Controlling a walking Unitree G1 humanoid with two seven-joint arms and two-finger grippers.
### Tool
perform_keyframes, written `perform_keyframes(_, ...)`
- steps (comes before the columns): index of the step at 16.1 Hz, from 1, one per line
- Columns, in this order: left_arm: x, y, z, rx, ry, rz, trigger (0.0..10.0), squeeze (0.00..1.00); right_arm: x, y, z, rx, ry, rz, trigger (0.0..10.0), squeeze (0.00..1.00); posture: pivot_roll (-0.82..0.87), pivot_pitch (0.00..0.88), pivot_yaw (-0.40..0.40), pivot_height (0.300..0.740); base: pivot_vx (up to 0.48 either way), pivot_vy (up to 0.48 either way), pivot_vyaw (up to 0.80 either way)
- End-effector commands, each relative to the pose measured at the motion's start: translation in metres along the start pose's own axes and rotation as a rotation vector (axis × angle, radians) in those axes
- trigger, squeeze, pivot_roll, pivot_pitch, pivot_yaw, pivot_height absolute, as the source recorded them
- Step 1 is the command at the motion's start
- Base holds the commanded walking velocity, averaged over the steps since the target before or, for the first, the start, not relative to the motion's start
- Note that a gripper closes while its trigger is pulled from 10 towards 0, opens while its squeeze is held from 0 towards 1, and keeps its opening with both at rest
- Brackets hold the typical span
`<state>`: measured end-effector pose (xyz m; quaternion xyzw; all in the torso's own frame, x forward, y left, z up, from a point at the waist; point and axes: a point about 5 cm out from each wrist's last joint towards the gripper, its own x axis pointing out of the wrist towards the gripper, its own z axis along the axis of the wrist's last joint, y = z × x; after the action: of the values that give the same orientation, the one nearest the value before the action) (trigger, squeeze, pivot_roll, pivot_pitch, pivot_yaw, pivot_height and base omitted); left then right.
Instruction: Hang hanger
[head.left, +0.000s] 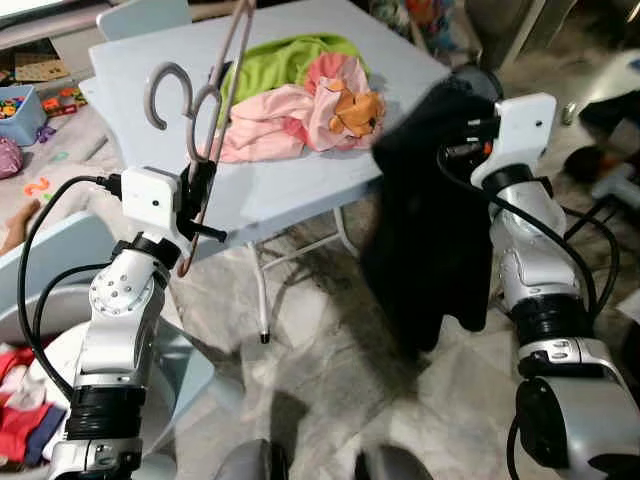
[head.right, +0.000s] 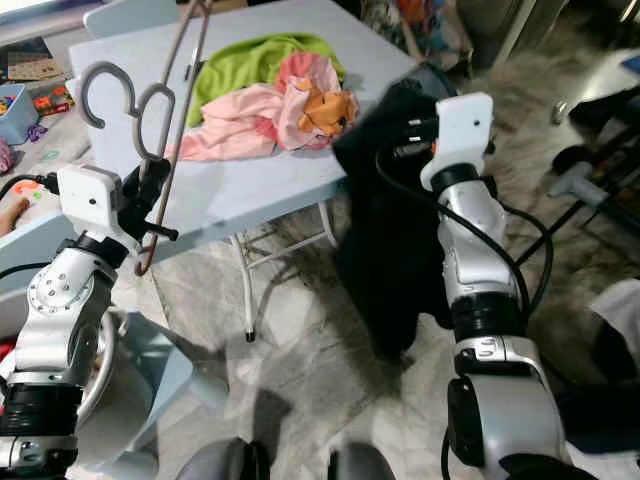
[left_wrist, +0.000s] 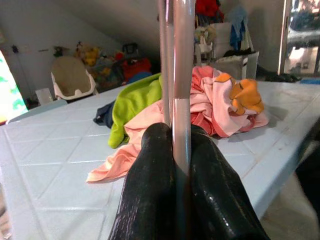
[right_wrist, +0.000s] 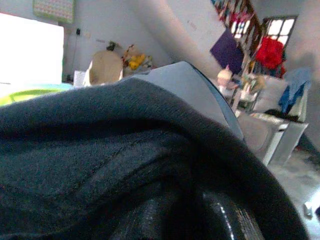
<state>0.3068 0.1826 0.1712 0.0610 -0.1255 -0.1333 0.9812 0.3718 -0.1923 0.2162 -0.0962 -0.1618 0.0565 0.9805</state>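
Hangers (head.left: 205, 110) were pinched in L gripper (head.left: 200, 190); R gripper (head.right: 415, 135) was clamped on dark garment (head.left: 430, 240) off desk (head.left: 300, 185) edge. Should've kept hook upright, fed it in slow.

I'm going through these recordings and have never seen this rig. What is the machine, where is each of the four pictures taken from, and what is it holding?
It is a humanoid robot with two silver arms. Two pictures come from its head, looking down; the other two from cameras on its wrists. The left gripper is shut on a pinkish hanger, held upright over the edge of a light blue table. The right gripper, buried in fabric, holds up a black garment beside the table. On the table lie a green cloth and pink clothes with an orange patch.
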Motion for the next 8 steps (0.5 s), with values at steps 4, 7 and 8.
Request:
perform_keyframes(4, 0.001, -0.002, 0.004, 0.008, -0.011, 0.002, 10.0, 0.0, 0.012, 0.0, 0.022, 0.002, -0.091, 0.028, 10.0, 0.0, 0.0, 0.078, -0.01, 0.74, 0.472, 0.0, 0.46)
perform_keyframes(7, 0.001, -0.002, 0.004, 0.01, -0.01, 0.005, 10.0, 0.0, 0.017, 0.005, 0.033, 0.008, -0.142, 0.101, 10.0, 0.0, 0.0, 0.079, -0.012, 0.74, 0.472, 0.0, 0.45)
perform_keyframes(8, 0.001, -0.002, 0.003, 0.011, -0.009, 0.006, 10.0, 0.0, 0.018, 0.006, 0.035, 0.012, -0.15, 0.114, 10.0, 0.0, -0.01, 0.079, -0.012, 0.74, 0.472, 0.0, 0.44)
